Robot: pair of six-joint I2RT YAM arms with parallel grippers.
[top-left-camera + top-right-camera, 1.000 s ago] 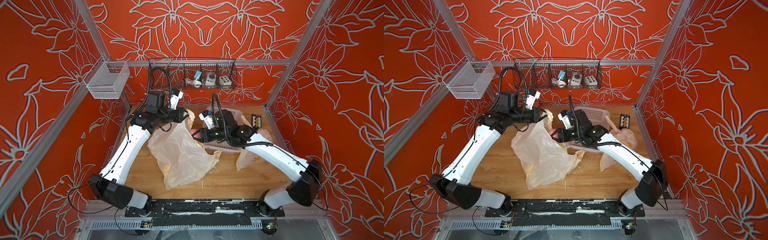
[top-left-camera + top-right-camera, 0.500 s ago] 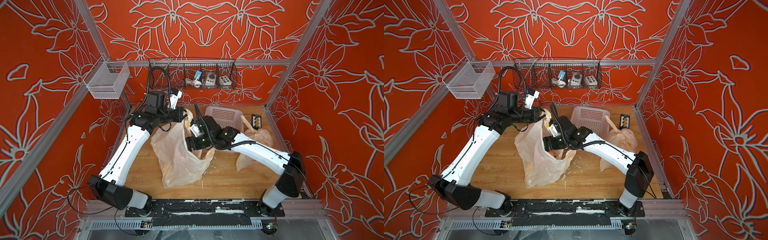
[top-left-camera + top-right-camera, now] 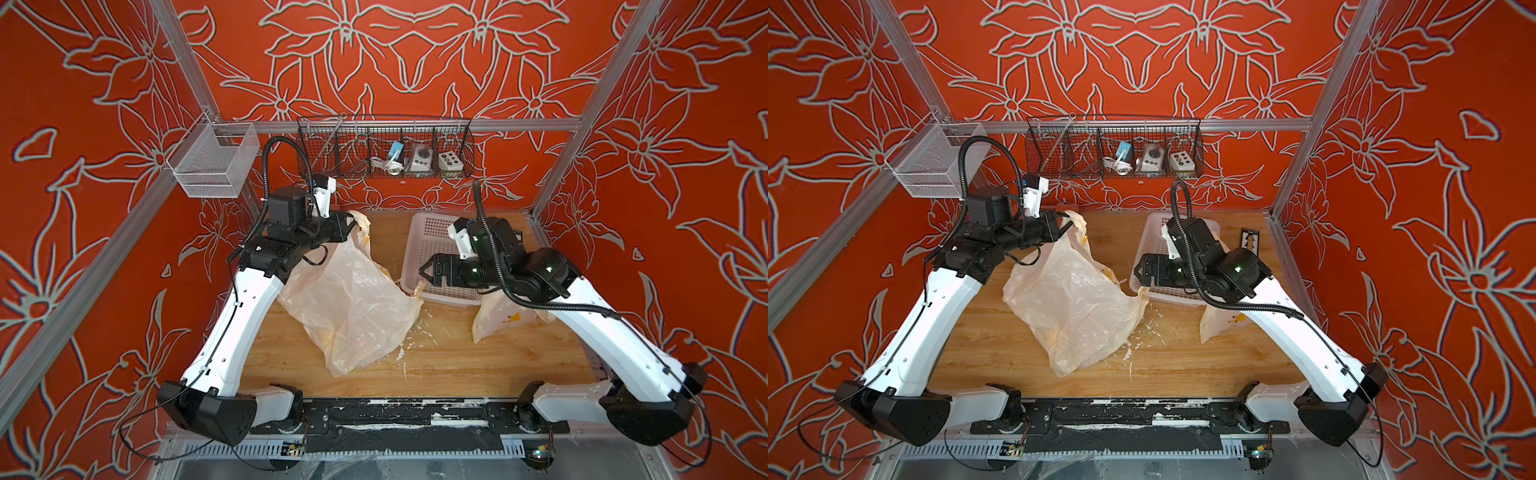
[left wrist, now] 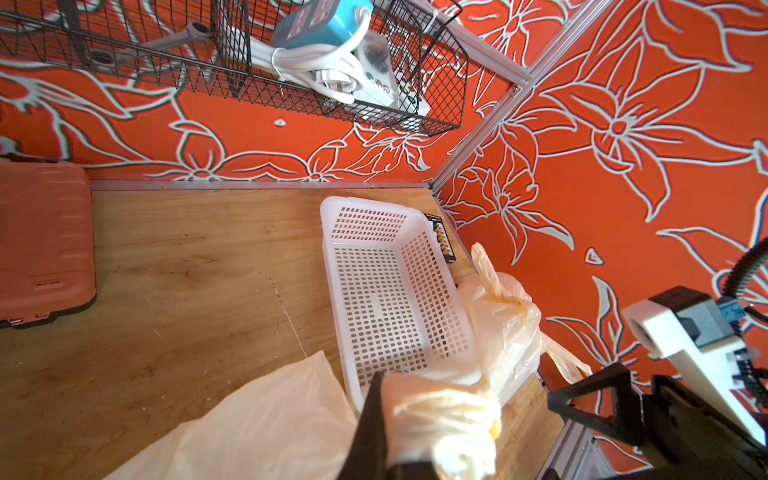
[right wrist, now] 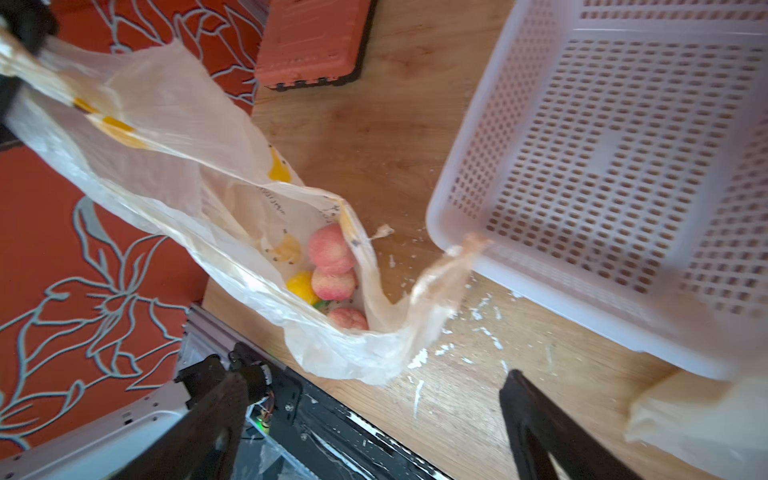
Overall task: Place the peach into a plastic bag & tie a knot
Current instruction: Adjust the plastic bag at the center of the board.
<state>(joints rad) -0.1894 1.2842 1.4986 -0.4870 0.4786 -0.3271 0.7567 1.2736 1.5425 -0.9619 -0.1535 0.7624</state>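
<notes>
peaches (image 5: 331, 248) bagged; left fingers (image 4: 369, 419) clamp the plastic bag (image 3: 351, 309) by one handle. right fingers (image 5: 536, 424), spread empty, next need the loose handle (image 5: 442, 272).

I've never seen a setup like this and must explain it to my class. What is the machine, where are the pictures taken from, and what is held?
It is a two-armed robot at a wooden table. Two pictures look down from overhead; two come from wrist cameras. The left gripper is shut on the handle of a plastic bag, holding it up. The right gripper is open and empty, near a white basket. The right wrist view shows peaches inside the bag.
</notes>
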